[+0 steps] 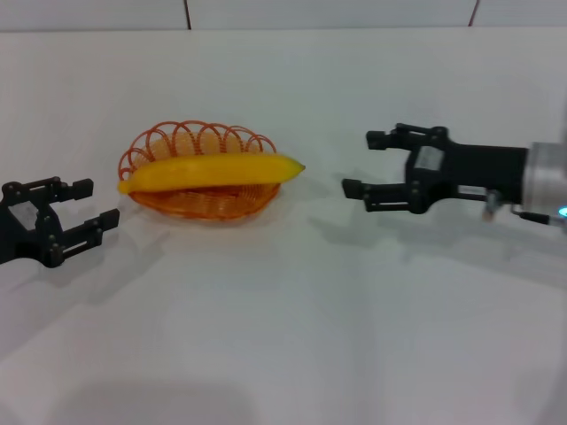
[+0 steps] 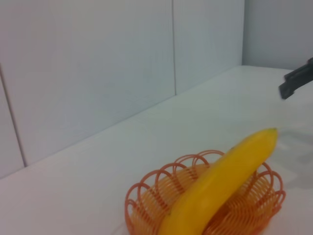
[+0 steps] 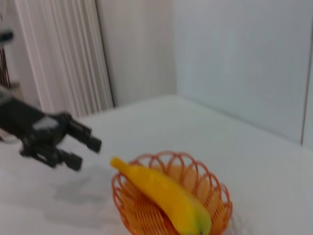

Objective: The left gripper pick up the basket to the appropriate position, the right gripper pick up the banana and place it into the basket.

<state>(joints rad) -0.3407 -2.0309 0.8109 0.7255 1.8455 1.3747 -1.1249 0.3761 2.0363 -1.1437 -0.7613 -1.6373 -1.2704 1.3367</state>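
Note:
The orange wire basket [image 1: 177, 140] stands on the white table left of centre. The yellow banana [image 1: 211, 172] lies lengthwise across it, its ends over the rim. My left gripper [image 1: 95, 203] is open and empty, to the left of the basket and apart from it. My right gripper [image 1: 365, 163] is open and empty, to the right of the banana's tip with a clear gap. The left wrist view shows the basket [image 2: 146, 198] and banana [image 2: 220, 183], and the right gripper's fingertip [image 2: 296, 81] farther off. The right wrist view shows the basket [image 3: 215, 193], banana [image 3: 164, 193] and left gripper [image 3: 84, 151].
The white table [image 1: 292, 336] runs to a white panelled wall [image 1: 266, 13] at the back. A ribbed white curtain or radiator [image 3: 63, 54] stands beyond the table's left side in the right wrist view.

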